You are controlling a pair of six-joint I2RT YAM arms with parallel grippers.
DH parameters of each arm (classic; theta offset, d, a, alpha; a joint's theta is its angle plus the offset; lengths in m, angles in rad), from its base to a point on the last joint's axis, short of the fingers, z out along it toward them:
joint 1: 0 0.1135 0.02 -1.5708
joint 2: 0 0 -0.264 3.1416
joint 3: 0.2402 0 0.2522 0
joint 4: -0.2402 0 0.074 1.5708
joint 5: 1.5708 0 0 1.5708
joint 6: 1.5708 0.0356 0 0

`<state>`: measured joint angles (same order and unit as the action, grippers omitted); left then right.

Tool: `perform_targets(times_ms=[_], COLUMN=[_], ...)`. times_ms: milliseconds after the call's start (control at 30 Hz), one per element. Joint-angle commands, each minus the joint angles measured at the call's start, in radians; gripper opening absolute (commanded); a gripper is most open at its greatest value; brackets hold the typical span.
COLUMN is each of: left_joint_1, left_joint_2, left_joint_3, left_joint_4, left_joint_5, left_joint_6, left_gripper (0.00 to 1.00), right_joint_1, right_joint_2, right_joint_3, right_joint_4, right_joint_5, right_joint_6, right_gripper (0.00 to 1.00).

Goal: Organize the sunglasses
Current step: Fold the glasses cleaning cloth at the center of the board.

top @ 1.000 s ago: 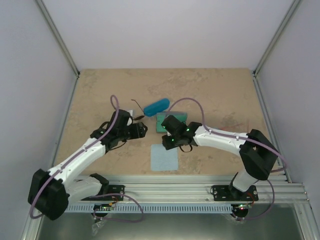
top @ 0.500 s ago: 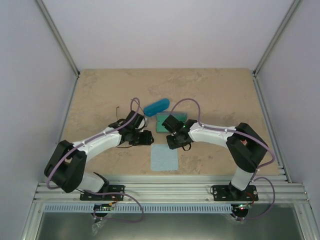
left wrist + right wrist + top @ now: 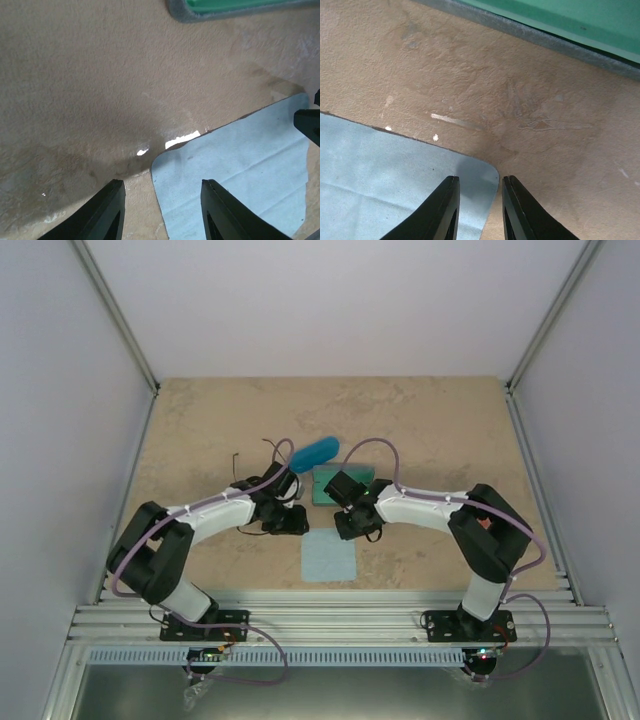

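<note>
Both arms reach low and inward, elbows bent, to the far edge of the light blue cloth. The left tool straddles its far-left corner and the right tool its far-right, jaws parted and empty, apparently to pinch it. The wire-framed sunglasses lie beyond the cloth on the surface.

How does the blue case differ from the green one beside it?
The blue case is a glossy, closed oval; the green case is rectangular, its inside showing. The blue case shows almost whole; the right arm hides part of the green case. Both rest on the table.
</note>
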<state>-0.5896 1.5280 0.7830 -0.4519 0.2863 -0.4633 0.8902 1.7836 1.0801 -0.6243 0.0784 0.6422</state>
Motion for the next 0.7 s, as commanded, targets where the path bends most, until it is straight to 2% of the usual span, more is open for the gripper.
perform_targets(times_ms=[0,333,667], left_joint_1=[-0.009,-0.02,-0.027], left_joint_2=[0.026,0.066,0.103], left_joint_3=[0.025,0.027,0.045], left_joint_4=[-0.021,-0.018,-0.022], left_joint_5=[0.027,0.055,0.006], left_joint_6=[0.024,0.036,0.017], left_gripper=[0.42,0.3,0.28], right_joint_1=[-0.004,-0.005,-0.008], right_joint_2=[0.023,0.017,0.008], right_joint_3=[0.003,-0.016,-0.028], right_joint_4=[0.005,0.019,0.032], right_joint_5=[-0.012,-0.025,-0.031], right_joint_6=[-0.003,-0.001,-0.003], right_gripper=[0.24,0.23,0.22])
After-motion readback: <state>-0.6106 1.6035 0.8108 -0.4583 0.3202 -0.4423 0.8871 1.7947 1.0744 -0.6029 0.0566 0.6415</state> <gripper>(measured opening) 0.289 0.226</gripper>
